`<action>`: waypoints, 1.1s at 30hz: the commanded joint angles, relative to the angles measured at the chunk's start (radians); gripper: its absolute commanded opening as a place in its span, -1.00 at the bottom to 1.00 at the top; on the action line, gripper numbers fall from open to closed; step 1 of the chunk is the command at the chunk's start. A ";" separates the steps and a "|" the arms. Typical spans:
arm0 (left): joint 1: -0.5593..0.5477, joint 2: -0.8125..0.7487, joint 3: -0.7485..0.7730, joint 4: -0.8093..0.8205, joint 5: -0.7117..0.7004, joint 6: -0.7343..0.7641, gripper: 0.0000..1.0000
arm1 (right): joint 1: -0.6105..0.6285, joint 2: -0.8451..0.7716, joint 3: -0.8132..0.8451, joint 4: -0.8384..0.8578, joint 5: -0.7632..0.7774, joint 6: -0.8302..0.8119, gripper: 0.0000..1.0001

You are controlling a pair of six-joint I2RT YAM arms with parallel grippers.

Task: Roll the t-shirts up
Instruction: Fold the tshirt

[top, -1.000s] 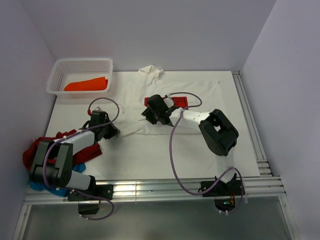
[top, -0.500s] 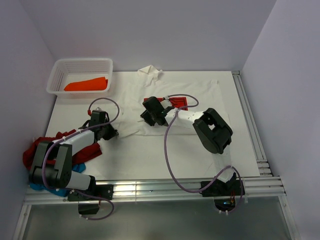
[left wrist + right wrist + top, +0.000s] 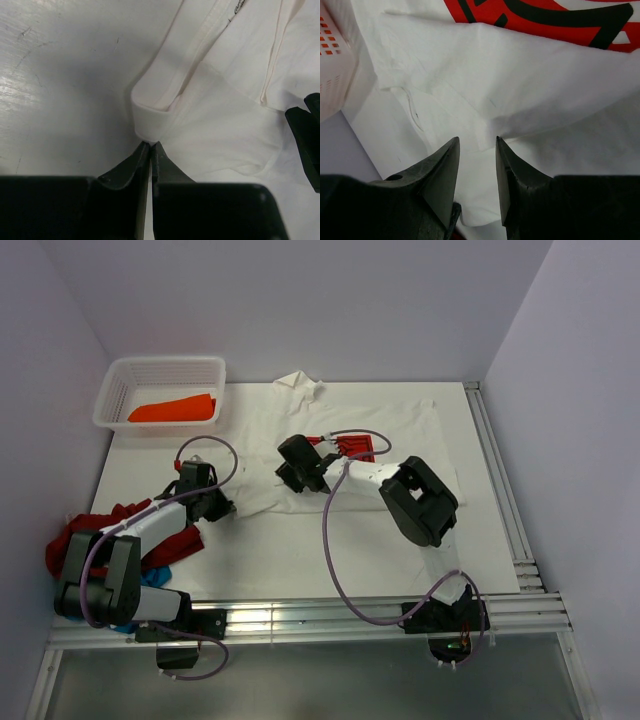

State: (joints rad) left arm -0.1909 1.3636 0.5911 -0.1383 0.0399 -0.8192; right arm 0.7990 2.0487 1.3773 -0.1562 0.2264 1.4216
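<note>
A white t-shirt [image 3: 400, 430] with a red chest print lay spread on the table [image 3: 280, 555]. The left gripper [image 3: 150, 146] was closed, pinching a sleeve cuff (at its very edge). The right gripper [image 3: 476, 145], jaws apart, straddled a fold near the print.
</note>
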 commanded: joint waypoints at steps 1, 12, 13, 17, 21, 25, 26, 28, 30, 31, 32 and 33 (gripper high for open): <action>0.001 -0.029 0.027 -0.012 0.002 0.034 -0.78 | 0.008 0.025 0.061 -0.028 0.051 0.014 -0.16; 0.001 -0.020 0.016 -0.004 -0.005 0.041 -0.79 | 0.025 0.002 0.017 -0.023 0.054 0.034 -0.18; 0.001 -0.018 0.016 -0.003 -0.005 0.043 -0.79 | 0.026 -0.004 0.013 -0.025 0.053 0.034 -0.18; 0.002 -0.015 0.015 0.002 0.002 0.043 -0.80 | 0.034 -0.007 0.000 -0.023 0.054 0.042 -0.18; 0.002 -0.017 0.010 0.000 0.002 0.045 -0.81 | 0.043 -0.013 -0.023 -0.003 0.056 0.054 -0.19; 0.002 -0.024 0.006 0.000 -0.001 0.048 -0.81 | 0.045 0.002 -0.008 -0.009 0.068 0.054 -0.19; 0.001 -0.024 0.006 0.000 -0.002 0.049 -0.81 | 0.043 0.005 0.006 -0.023 0.073 0.054 -0.19; 0.001 -0.026 0.006 -0.001 -0.005 0.048 -0.81 | 0.043 0.011 0.009 -0.016 0.073 0.056 -0.33; 0.001 -0.026 0.004 -0.004 -0.006 0.049 -0.81 | 0.043 0.014 0.019 -0.016 0.077 0.057 -0.60; 0.001 -0.027 0.004 -0.006 -0.008 0.051 -0.81 | 0.042 0.018 0.025 -0.020 0.085 0.056 -0.62; 0.001 -0.029 0.004 -0.007 -0.008 0.052 -0.81 | 0.040 0.018 0.035 -0.029 0.088 0.050 -0.63; 0.001 -0.031 0.003 -0.007 -0.009 0.054 -0.81 | 0.037 0.021 0.040 -0.031 0.088 0.050 -0.63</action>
State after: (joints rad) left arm -0.1909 1.3636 0.5911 -0.1432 0.0395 -0.7967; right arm 0.8352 2.0773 1.3727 -0.1768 0.2588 1.4681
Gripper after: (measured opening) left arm 0.098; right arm 0.188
